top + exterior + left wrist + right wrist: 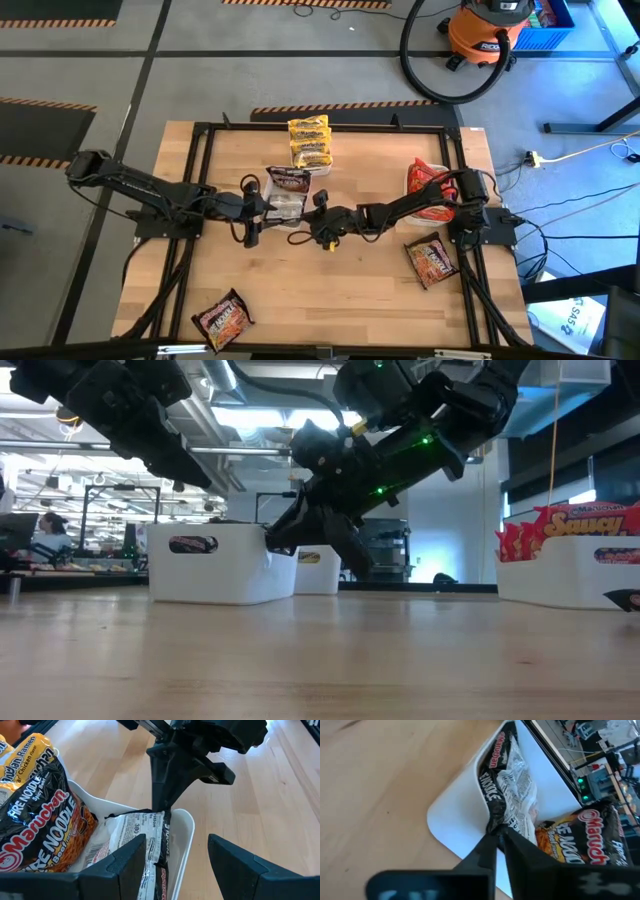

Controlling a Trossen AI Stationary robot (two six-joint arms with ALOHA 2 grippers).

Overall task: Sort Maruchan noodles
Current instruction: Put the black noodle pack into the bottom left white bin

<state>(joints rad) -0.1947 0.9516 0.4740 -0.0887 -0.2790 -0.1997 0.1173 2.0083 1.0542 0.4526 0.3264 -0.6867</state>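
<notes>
1. Your right gripper (499,836) is at the near corner of the middle white bin (451,822), fingers pinched tight on the crimped end seam of a dark Fire Noodle packet (512,790) that lies back side up against the bin wall. Judged from the right wrist view, it has the seam only, not the noodle block.
2. Your left gripper (177,857) hovers over the same bin with its fingers spread and nothing between them.
3. Expect the held packet to be light, with thin crinkly film over a brittle brick. The film looks slick, so a seam pinch may slide or tear if you jerk it.
4. The seam is the flattest, stiffest bite. Squeezing the body would likely crack the noodles.
5. A 2nd dark packet (42,827) lies face up in that bin, touching the held one. Lift slowly so it does not drag along.
6. Where the rest sit: yellow packets (309,140) stacked in the far bin, red packets (428,185) in the bin by the right arm's base, and 2 loose dark packets on the table, 1 near the right arm's base (431,258), 1 at the front left (223,319).
</notes>
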